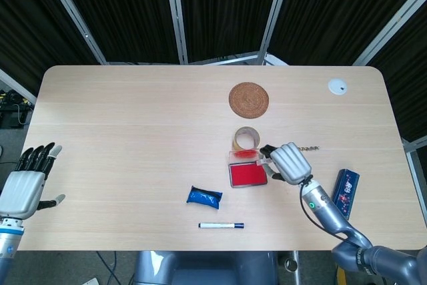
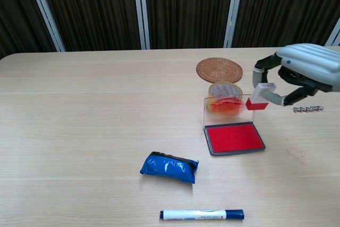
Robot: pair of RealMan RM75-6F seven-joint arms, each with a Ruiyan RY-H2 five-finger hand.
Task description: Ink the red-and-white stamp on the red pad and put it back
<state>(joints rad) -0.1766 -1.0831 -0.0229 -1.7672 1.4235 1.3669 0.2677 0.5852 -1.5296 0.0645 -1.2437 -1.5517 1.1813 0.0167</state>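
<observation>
No writing could be read on the things. The right hand [image 2: 303,73] pinched the stamp [image 2: 258,97] above the red pad [image 2: 235,137], near a tape roll [image 1: 247,139]. The left hand [image 1: 27,181] was open beside the counter [image 1: 133,131].

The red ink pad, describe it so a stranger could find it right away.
On the wooden table, look right of centre, just in front of the tape roll. The red ink pad lies flat there with its clear lid standing open, the only bright red rectangle around.
</observation>
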